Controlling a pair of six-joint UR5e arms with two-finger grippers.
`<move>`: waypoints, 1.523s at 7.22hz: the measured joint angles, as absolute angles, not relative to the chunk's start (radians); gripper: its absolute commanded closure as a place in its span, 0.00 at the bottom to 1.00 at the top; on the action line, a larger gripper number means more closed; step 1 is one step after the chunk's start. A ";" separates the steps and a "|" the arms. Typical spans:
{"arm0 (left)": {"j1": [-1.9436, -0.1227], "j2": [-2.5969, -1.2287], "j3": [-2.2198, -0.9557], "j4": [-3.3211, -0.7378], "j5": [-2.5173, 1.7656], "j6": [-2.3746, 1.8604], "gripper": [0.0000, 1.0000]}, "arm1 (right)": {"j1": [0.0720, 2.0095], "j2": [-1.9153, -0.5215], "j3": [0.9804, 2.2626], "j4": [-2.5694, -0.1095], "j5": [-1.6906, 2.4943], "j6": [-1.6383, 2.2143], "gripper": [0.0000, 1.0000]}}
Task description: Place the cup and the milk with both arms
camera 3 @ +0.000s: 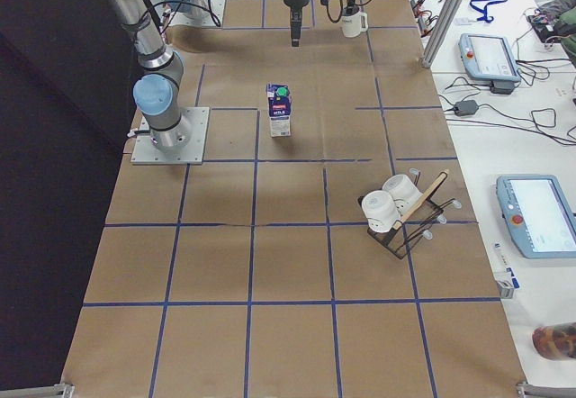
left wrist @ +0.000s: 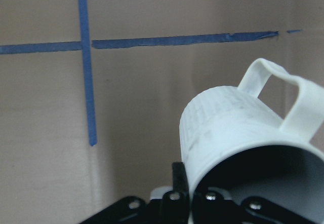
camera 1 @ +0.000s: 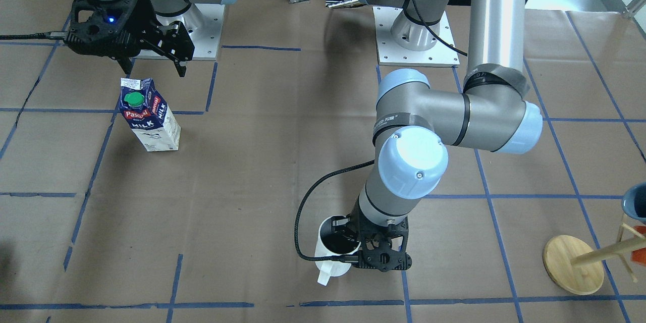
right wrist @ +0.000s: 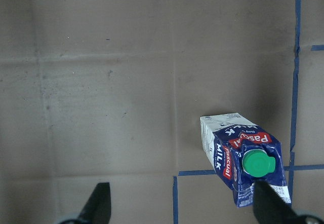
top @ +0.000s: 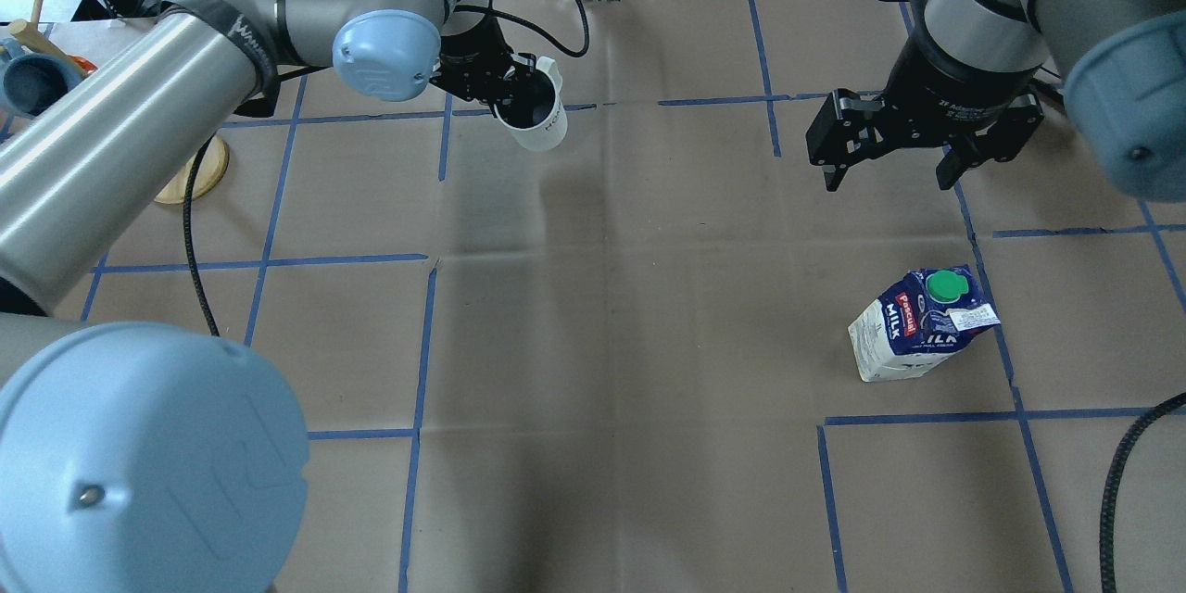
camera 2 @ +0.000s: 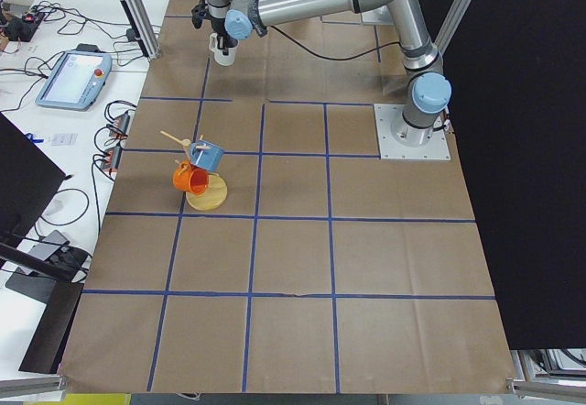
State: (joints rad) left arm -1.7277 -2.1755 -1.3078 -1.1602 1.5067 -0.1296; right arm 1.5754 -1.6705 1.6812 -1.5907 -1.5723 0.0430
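From across the table, the left gripper (camera 1: pixel 348 236) is clamped on the rim of the cup (camera 1: pixel 330 257), one finger inside. The milk (camera 1: pixel 151 121) stands upright on the brown paper (camera 1: pixel 282 161), well apart. From overhead, the right gripper (top: pixel 889 178) hangs with fingers spread, clear of the milk. The right wrist camera looks down on the green cap (right wrist: pixel 258 164).

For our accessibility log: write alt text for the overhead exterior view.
The left tool grips the cup by its rim, far across the brown, blue-taped table. The open right tool hangs apart from the milk, a carton standing upright nearer the camera.
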 measured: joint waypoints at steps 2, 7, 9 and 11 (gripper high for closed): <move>-1.754 -2.217 -1.269 -1.185 1.505 -0.201 1.00 | 1.575 -1.671 1.681 -1.591 -1.572 0.043 0.00; -1.768 -2.257 -1.261 -1.226 1.507 -0.269 0.84 | 1.575 -1.670 1.681 -1.592 -1.571 0.042 0.00; -1.769 -2.260 -1.261 -1.229 1.502 -0.271 0.51 | 1.575 -1.671 1.681 -1.592 -1.571 0.041 0.00; -1.769 -2.260 -1.261 -1.237 1.505 -0.273 0.00 | 1.572 -1.670 1.681 -1.592 -1.571 0.040 0.00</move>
